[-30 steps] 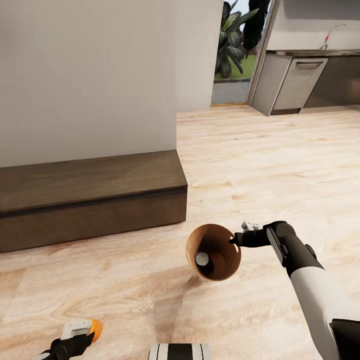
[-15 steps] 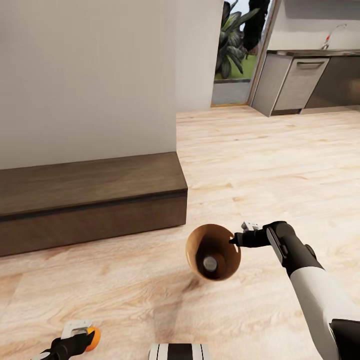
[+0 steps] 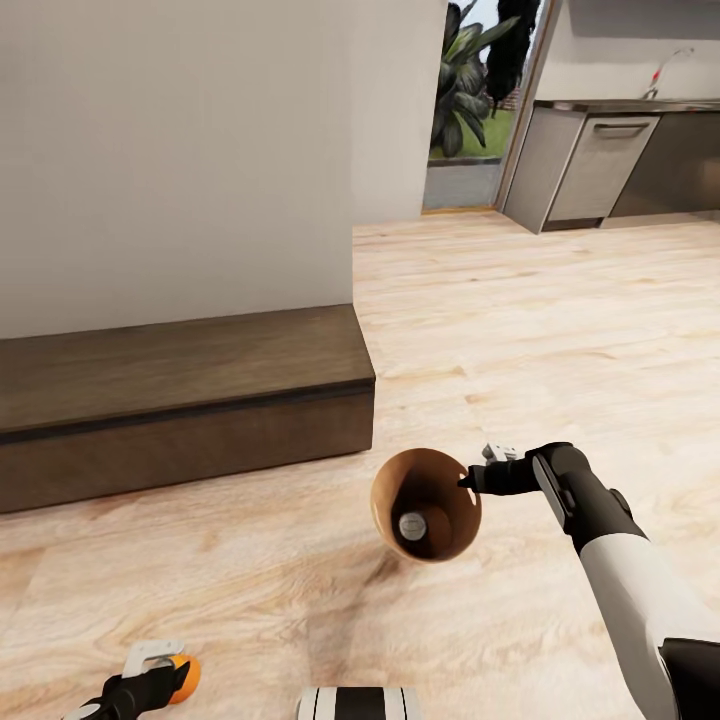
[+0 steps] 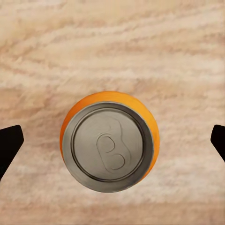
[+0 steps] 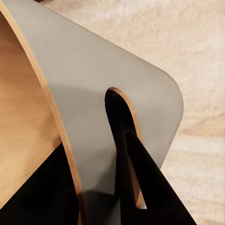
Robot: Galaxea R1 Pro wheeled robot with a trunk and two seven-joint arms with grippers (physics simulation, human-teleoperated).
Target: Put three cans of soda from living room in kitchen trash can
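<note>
Head view, bottom left corner: left gripper [image 3: 160,668] with an orange soda can [image 3: 186,676] at its tip, low over the wood floor [image 3: 520,330]. In the left wrist view the orange soda can [image 4: 109,147] shows top-on, silvery lid with pull tab, centred between the two dark fingertips [image 4: 9,146] at the frame edges; there is floor between can and each tip, so jaws are apart and not touching the can.

Lower centre-right of the head view: the tash can [image 3: 445,485], tilted with its mouth toward the camera, brown inside. One can with a silvery top [image 3: 411,524] lies in its bottom. Right gripper [image 3: 473,480] grips its rim on the right side. Right wrist view: one dark finger [image 5: 140,178] passes through the slot in the grey outer wall of the tash can [image 5: 93,89], the other sits inside against the brown wall, jaws clamped on the wall.

Middle left: dark wooden step [image 3: 180,400] under a white wall [image 3: 180,150].

Upper right, far: kitchen, grey cabinets [image 3: 595,165], dark surface [image 3: 625,104], tap [image 3: 668,62]. Top centre: plants [image 3: 465,75] beyond a doorway.
</note>
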